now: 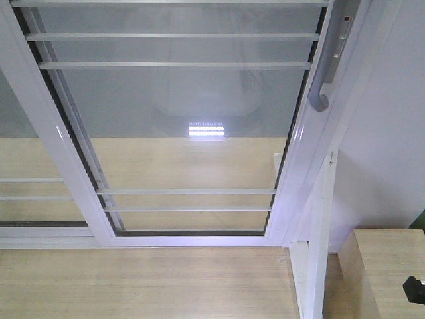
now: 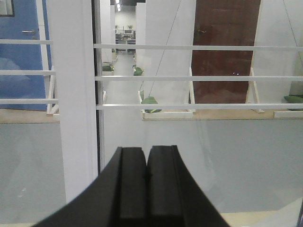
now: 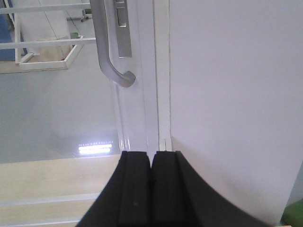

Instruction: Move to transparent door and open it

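The transparent door (image 1: 199, 126) fills the front view, a glass panel in a white frame. Its curved grey pull handle (image 1: 325, 83) sits on the right stile, with a lock slot (image 1: 344, 30) beside it. In the right wrist view the handle (image 3: 108, 56) and lock slot (image 3: 123, 28) are above and left of my right gripper (image 3: 151, 156), which is shut and empty, well short of the handle. My left gripper (image 2: 146, 152) is shut and empty, facing the glass near a white upright frame (image 2: 71, 94). Neither gripper shows in the front view.
A white wall (image 3: 227, 94) stands right of the door frame. A light wood cabinet top (image 1: 388, 266) is at the lower right. White horizontal bars (image 2: 189, 78) cross behind the glass. Wood floor (image 1: 133, 279) lies before the door track.
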### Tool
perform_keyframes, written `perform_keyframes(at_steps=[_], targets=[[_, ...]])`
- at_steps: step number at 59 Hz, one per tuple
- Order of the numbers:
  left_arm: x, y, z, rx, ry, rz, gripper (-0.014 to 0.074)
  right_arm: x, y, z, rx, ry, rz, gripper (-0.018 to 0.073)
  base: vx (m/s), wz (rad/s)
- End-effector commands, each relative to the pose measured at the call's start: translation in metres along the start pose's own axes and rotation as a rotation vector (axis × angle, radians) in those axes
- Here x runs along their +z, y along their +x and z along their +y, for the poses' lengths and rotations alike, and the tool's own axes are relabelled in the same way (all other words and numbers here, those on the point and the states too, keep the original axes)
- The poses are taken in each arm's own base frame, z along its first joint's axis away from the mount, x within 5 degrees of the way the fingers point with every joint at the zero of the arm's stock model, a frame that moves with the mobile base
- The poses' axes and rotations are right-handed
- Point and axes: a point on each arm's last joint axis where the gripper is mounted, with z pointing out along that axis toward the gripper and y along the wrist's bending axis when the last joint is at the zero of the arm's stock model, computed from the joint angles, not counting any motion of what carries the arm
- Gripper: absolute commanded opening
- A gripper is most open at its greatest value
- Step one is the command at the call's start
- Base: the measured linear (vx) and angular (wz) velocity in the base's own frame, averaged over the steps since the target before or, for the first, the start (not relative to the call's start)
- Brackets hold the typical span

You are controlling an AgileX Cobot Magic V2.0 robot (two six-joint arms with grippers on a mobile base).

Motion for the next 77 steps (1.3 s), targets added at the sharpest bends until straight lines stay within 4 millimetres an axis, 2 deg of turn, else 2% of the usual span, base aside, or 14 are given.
perform_keyframes(at_steps=[1, 77], targets=[[-0.0004, 0.0022, 0.0002, -0.011, 0.005, -0.062, -0.0006, -0.0001, -0.0038, 0.0003, -0.009, -0.003, -0.082, -0.0008, 0.12, -0.01], [0.003, 0.004, 0.0003, -0.011, 0.002, -0.013, -0.0006, 0.0019, -0.0025, 0.0003, -0.01, -0.001, -0.052, -0.0008, 0.01, 0.0]])
